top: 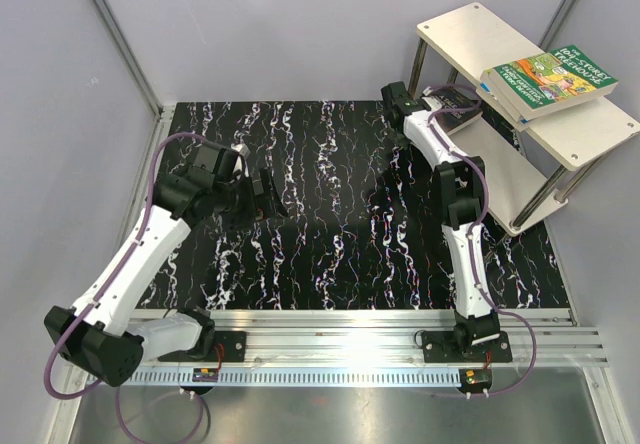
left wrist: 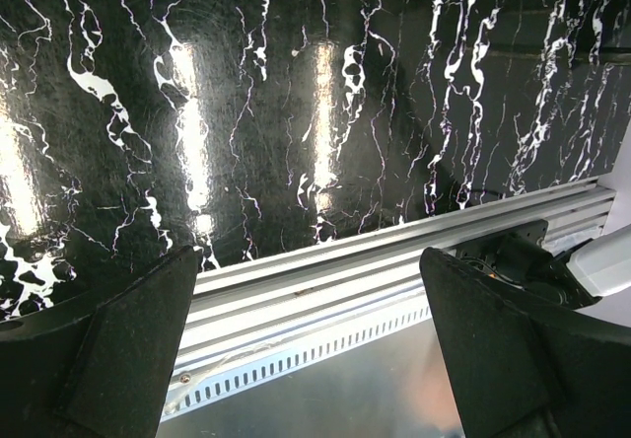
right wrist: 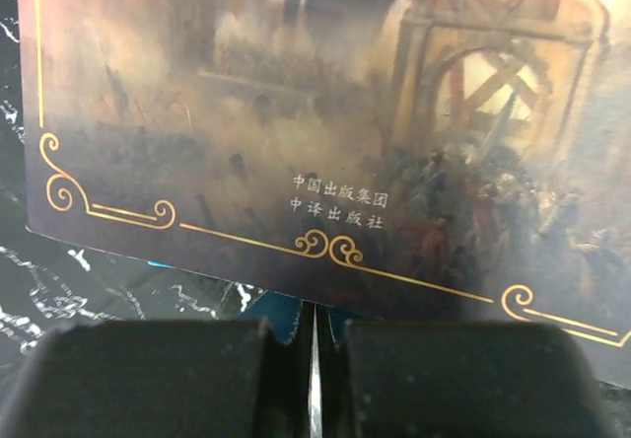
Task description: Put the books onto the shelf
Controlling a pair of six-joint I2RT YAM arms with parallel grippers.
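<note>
Left tool (left wrist: 311, 265) released wide above marbled counter (left wrist: 296, 112), right tool (right wrist: 313, 379) clenched just beside dark paperback (right wrist: 296, 112), green Treehouse book (top: 552, 76) atop shelf (top: 470, 39)

The table (top: 330, 254) is white-veined black, the shelf (top: 465, 39) whitish

We saw the shelf (top: 470, 39) at the table's (top: 320, 254) two o'clock, green books (top: 550, 82) stacked on its top board.
</note>
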